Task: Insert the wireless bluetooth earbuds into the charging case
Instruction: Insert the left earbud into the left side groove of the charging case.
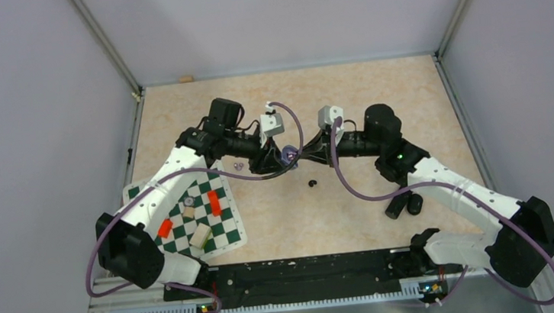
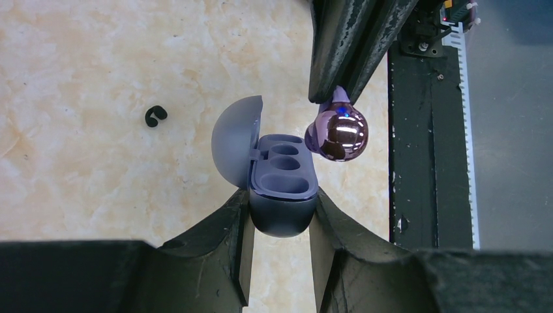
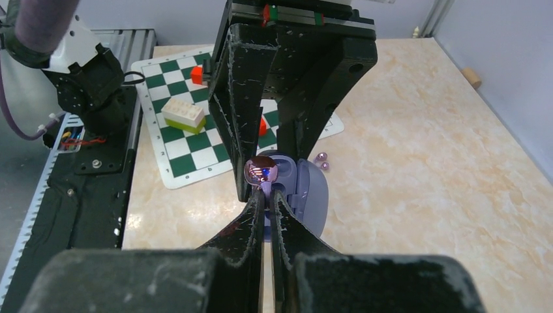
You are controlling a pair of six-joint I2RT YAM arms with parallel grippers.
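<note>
— Lavender-grey charging case point(image 2: 282, 195): where do you have it?

— Dead centre of my left wrist view. Its lid is swung open toward the left of the frame, and the three grey wells face the camera. My left end effector point(image 2: 280, 212) is clamped on the lower body of the case, one finger on each side.

— And the other arm?

— My right end effector point(image 3: 268, 195) has its fingers pressed together on the stem of one earbud point(image 3: 262, 171). In the left wrist view its glossy pink-purple shell sits just right of the case's rim. I can't tell whether they touch.

— Anything loose?

— Two small lilac beads point(image 3: 322, 160) lie on the tabletop point(image 2: 98, 182), right of centre in my right wrist view, near the edge of the chessboard mat point(image 1: 228, 226). They're too small for me to say what they are. A small black C-shaped piece point(image 2: 155, 116) lies at the upper left of the left wrist frame, well apart from the case.
</note>
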